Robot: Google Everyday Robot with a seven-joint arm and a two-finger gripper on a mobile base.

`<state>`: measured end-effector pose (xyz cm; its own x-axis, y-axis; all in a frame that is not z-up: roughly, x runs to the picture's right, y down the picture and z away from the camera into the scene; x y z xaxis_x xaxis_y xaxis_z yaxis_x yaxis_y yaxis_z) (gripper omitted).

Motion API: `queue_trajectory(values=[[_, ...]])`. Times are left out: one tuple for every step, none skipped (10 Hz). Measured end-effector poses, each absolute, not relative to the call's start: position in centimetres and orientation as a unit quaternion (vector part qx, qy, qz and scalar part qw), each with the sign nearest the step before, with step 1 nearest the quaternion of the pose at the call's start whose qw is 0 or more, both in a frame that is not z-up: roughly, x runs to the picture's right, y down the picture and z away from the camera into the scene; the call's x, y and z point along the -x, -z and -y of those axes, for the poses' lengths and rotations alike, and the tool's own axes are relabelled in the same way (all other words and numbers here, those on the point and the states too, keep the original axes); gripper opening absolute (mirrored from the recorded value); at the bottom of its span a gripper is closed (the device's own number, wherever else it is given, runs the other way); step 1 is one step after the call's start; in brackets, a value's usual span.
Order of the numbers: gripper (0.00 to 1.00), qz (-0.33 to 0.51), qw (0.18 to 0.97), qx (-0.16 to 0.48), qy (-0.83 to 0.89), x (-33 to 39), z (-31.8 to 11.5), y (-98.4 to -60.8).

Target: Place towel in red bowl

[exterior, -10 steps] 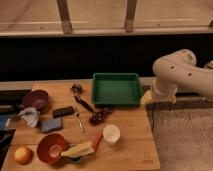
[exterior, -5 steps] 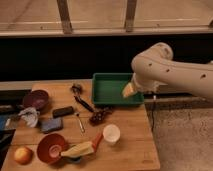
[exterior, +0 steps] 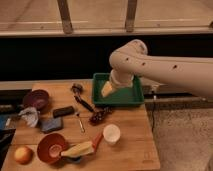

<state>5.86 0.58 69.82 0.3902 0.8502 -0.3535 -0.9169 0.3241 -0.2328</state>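
1. The towel (exterior: 30, 116) is a small whitish-grey cloth, wrinkled into a lump.
2. It lies at the left side of the table (exterior: 130, 146), just in front of the purple bowl (exterior: 36, 99), apart from the red bowl (exterior: 44, 142).
3. I cannot tell its long axis.
4. The gripper (exterior: 107, 90) hangs over the green tray (exterior: 132, 95), fingers spread wide, holding nothing.
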Motion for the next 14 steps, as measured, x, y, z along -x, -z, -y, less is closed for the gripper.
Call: queue_trajectory(values=[[0.80,-0.084,0.809,0.199,-0.547,-6.1,-0.5,-69.8],[0.80,-0.084,0.809,0.199,-0.547,-6.0,-0.6,-69.8],[0.80,-0.082,0.810,0.200,-0.546,-5.8,-0.6,-69.8],[0.80,-0.080,0.812,0.200,-0.543,-5.8,-0.6,-69.9],[0.80,-0.073,0.822,0.201,-0.528,-5.2,-0.6,-69.9],[0.80,-0.064,0.831,0.205,-0.513,-3.9,-0.6,-70.0],[0.80,-0.055,0.839,0.209,-0.500,-2.5,-0.4,-70.2],[0.80,-0.044,0.848,0.214,-0.482,-0.3,0.0,-70.6],[0.80,-0.029,0.858,0.222,-0.462,2.8,0.5,-71.1],[0.80,-0.020,0.865,0.228,-0.447,5.0,0.7,-71.4],[0.80,-0.010,0.871,0.234,-0.431,7.4,1.1,-71.7],[0.80,0.002,0.876,0.240,-0.418,9.5,1.4,-71.9],[0.80,0.027,0.884,0.253,-0.392,13.3,1.6,-71.7],[0.80,0.036,0.886,0.259,-0.384,14.6,1.5,-71.4]])
